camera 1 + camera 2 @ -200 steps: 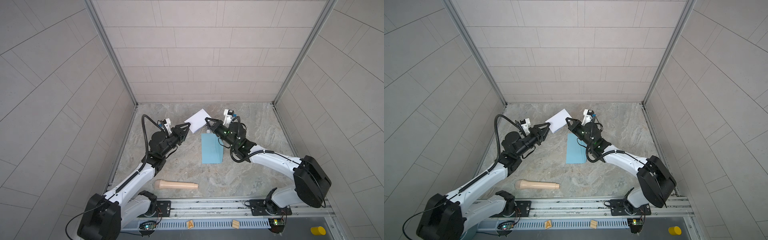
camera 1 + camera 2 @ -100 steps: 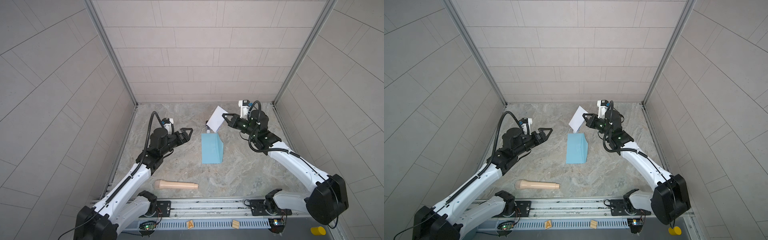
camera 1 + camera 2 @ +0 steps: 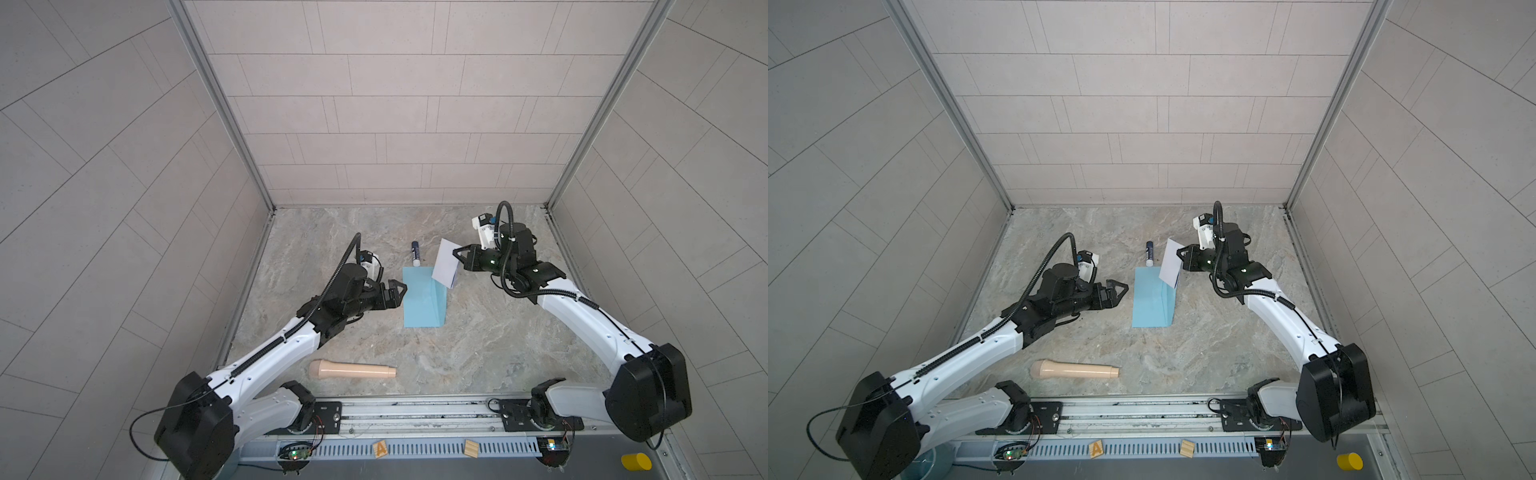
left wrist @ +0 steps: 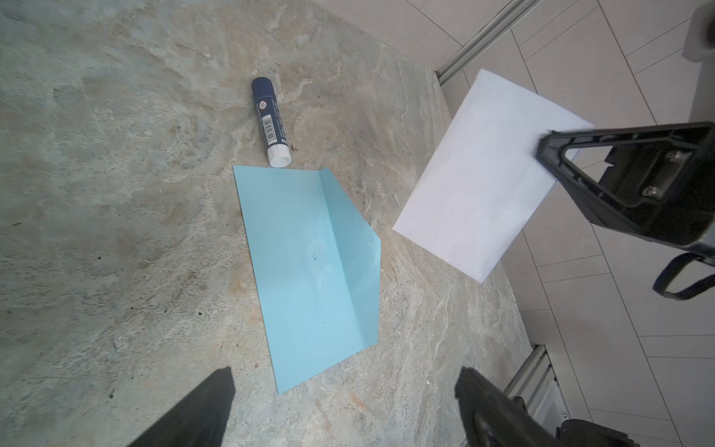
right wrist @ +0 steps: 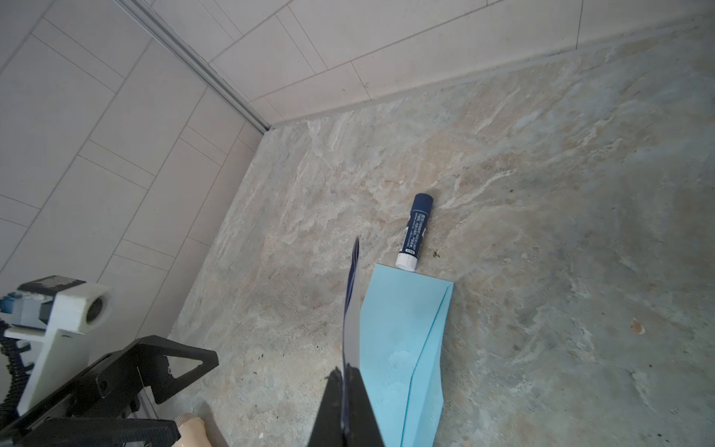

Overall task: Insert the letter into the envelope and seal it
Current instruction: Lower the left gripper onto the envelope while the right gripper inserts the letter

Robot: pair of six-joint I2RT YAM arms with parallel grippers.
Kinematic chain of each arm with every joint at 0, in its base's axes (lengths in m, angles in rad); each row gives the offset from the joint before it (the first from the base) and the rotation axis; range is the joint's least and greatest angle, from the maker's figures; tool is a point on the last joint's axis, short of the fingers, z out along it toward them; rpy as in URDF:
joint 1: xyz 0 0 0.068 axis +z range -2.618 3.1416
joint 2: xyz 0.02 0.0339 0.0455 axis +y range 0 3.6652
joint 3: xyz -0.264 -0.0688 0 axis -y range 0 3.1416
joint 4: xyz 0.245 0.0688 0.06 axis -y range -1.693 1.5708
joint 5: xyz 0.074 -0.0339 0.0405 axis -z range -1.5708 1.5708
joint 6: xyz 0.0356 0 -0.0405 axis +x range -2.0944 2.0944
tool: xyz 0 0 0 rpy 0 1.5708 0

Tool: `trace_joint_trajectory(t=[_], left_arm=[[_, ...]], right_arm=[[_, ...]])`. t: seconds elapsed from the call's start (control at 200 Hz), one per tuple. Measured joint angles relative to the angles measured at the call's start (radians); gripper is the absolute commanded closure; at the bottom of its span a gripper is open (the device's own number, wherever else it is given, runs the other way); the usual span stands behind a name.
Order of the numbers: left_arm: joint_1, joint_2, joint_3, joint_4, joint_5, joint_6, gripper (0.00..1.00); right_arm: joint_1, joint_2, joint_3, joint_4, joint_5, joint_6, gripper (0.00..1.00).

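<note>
The one plainly readable character is a capital "A" on a small wooden block point(image 3: 380, 449), which sits on the front ledge beside the slotted rail; it shows in both top views point(image 3: 1096, 449). The face of a second wooden block point(image 3: 471, 449) further along the ledge shows only grain.

A dark blue glue stick point(image 4: 271, 122) lies on the worktop point(image 4: 116, 193), its white end just beside the middle of the far edge of the light blue envelope point(image 4: 305, 263). In the left wrist view its label carries a black-and-white barcode and, above it, a small round crossed-out sign. Fine white print runs along the body in both wrist views point(image 5: 416, 232), too small to read.
</note>
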Motion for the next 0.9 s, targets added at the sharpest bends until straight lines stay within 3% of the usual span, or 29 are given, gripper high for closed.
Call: trace_joint_trajectory(t=[0.58, 0.901], left_arm=[[-0.027, 0.207, -0.013, 0.140, -0.009, 0.011, 0.12], [-0.031, 0.292, -0.022, 0.203, -0.009, 0.012, 0.24]], right_arm=[[0.000, 0.146, -0.001, -0.003, 0.066, -0.070, 1.00], [-0.004, 0.216, -0.002, 0.023, 0.085, -0.059, 1.00]])
